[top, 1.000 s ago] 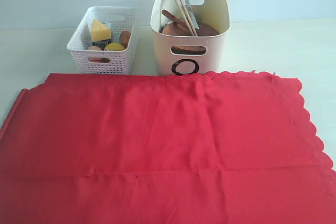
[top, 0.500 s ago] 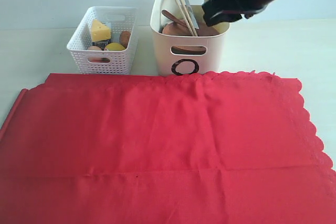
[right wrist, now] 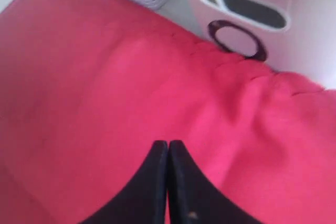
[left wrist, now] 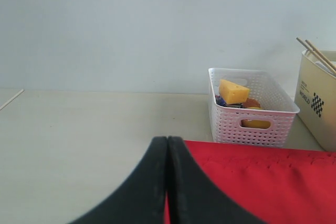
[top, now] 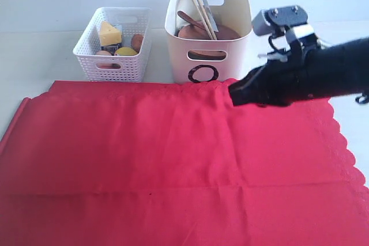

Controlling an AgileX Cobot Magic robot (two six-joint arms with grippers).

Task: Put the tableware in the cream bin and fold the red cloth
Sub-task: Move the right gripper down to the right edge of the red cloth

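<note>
Red cloth [top: 173, 159] lies flat on the tabletop [top: 300, 50] before the cream bin [top: 230, 56], tableware [top: 202, 27] already inside, so your right jaws, pressed together like your left jaws, hang over its far edge, likely to begin folding.

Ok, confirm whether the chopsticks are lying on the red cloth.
No, the chopsticks stand leaning inside the cream bin, off the red cloth.

My right arm [top: 323, 73] extends in from the surface's right edge, right jaws pressed together; left jaws closed too.
</note>
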